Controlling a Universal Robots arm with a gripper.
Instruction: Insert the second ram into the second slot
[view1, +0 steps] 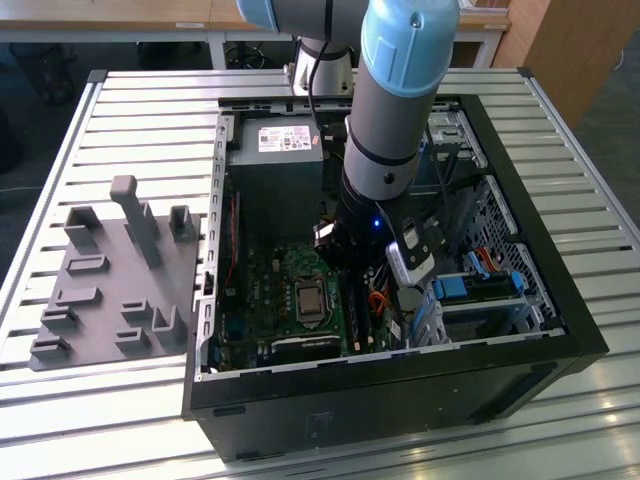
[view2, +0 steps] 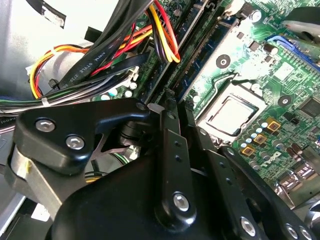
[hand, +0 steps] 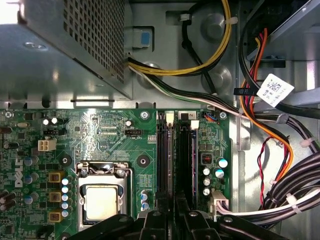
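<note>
Position: end effector (view2: 176, 107) is down inside the open computer case (view1: 560, 300), directly over the motherboard (hand: 100, 135). The pair of memory slots (hand: 177, 160) runs under its tip, both ahead of it and behind it.

End effector state: cannot tell whether it is apart, together or clamped on anything.

Second ram: cannot be picked out with certainty. The best candidate is a thin dark edge (hand: 192, 160) standing in the slot on the CPU side, in line with the gap between the fingers. Whether it is fully seated, I cannot tell.

Orientation (judgement): if that edge is the stick, it stands on edge with its contact side toward the board. Its long axis follows the slot, running toward the power supply box (hand: 65, 45) and parallel to the side of the CPU socket (hand: 102, 200).

Risks:
- The stick could sit slightly off the slot line or be tilted. One end would then seat first, and further pushing would jam it or flex the board.
- The white end latches (hand: 194, 124) may not be fully back, so the stick would stop short.
- The notch could be reversed, so no amount of force would seat it.
- A cable bundle (hand: 280, 150) lies close beside the end effector, on the side away from the socket. It could snag or get pinched.
</note>
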